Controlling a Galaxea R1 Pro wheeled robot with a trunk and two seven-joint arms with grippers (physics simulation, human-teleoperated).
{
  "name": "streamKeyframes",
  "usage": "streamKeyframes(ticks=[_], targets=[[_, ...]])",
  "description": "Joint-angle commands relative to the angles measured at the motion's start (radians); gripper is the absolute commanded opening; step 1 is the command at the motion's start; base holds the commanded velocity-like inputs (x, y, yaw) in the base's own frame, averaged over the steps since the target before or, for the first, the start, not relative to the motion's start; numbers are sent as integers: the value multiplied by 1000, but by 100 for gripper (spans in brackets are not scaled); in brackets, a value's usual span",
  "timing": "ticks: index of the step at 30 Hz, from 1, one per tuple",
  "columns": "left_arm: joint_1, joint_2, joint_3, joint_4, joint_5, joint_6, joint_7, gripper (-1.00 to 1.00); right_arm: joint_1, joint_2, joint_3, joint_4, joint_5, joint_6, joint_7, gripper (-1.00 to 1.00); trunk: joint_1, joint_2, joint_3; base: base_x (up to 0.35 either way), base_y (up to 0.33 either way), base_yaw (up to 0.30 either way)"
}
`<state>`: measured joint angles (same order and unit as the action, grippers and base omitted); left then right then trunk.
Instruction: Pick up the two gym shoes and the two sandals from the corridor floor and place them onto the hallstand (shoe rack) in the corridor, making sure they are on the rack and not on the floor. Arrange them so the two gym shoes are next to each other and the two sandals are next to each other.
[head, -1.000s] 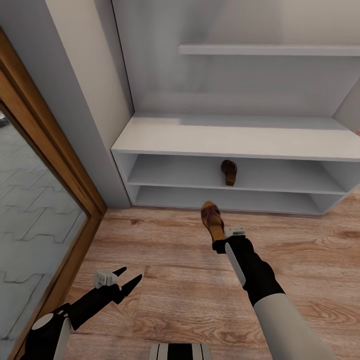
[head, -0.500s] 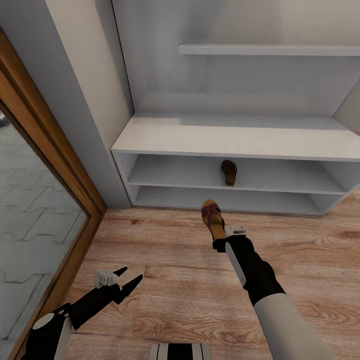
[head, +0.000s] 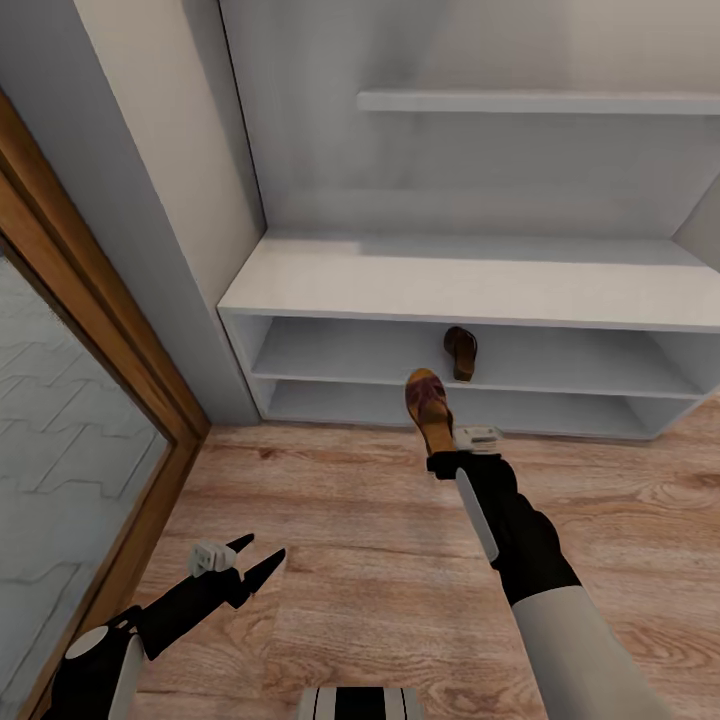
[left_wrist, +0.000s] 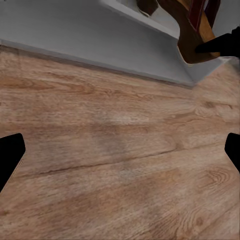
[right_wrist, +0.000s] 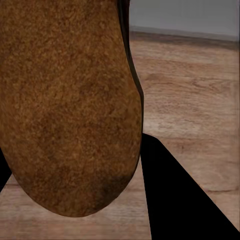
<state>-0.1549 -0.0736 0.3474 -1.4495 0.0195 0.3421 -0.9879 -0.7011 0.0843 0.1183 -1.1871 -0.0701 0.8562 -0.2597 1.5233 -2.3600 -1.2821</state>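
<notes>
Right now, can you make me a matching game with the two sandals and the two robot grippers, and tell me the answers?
Things:
1. held sandal
2. other sandal
3. left gripper
4. right gripper

States:
A. open, over the floor
B. lying on the rack's upper open tier
C. in the air in front of the rack
D. shut on a sandal's heel

Pairs: 1-C, 2-B, 3-A, 4-D

Grainy matt wood-plank corridor floor (head: 330, 520), smooth matt white hallstand (head: 470, 285), rough suede-like tan sandal footbed (right_wrist: 65, 105)
</notes>
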Motion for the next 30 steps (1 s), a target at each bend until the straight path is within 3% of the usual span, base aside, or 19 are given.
streamKeyframes(ticks=[1,13,24,30], targets=[[0,0,0,0,0,0,0,100,0,0,0,-4,-4,-1,-1,-100,0,0,0,210,0,0],[0,0,-1,0,0,0,0,100,0,0,-2,-20,-4,-1,-1,-100,0,0,0,64,0,0],[0,0,-2,0,0,0,0,100,0,1,0,-18,-4,-1,0,-100,0,0,0,281,0,0],[0,0,-2,0,-1,0,-1,100,0,1,-1,-17,-4,-2,1,-100,0,0,0,90,0,0]])
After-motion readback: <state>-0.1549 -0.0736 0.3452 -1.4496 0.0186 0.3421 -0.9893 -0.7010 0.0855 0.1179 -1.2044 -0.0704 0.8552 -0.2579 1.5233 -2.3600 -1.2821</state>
